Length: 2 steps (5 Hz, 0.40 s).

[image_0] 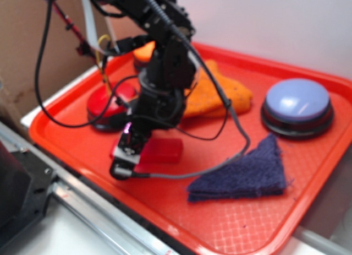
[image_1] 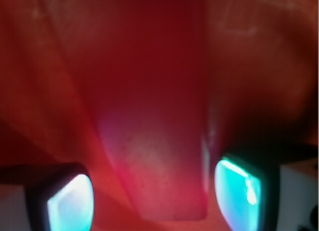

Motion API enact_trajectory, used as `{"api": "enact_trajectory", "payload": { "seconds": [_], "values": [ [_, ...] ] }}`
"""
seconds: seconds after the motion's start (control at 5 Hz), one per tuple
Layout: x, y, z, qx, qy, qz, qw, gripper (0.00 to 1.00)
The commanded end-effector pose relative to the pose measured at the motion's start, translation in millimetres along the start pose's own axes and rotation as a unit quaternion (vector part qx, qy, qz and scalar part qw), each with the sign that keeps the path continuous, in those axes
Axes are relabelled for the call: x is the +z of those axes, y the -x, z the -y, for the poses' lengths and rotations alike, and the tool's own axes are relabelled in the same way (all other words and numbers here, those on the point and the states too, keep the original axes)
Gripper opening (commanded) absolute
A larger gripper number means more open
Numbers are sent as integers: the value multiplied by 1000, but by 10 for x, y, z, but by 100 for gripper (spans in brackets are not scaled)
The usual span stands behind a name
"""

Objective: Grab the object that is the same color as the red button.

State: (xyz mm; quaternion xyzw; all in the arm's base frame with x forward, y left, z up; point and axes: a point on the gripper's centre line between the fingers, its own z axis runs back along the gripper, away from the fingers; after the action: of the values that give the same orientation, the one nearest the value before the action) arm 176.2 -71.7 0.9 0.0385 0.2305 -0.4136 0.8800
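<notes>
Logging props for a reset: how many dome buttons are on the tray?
3: red button at the left, orange button at the back behind the arm, pale blue button at the right. The arm may hide others.

We are finding no readable text, label, brand, number or sign in either view.
</notes>
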Motion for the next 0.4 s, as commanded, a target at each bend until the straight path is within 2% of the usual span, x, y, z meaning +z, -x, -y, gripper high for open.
{"api": "enact_trajectory", "payload": {
  "seconds": [0.0,0.2],
  "values": [
    [4,-63,79,17,1,40,999,0],
    [18,-60,91,27,-10,31,999,0]
  ]
}}
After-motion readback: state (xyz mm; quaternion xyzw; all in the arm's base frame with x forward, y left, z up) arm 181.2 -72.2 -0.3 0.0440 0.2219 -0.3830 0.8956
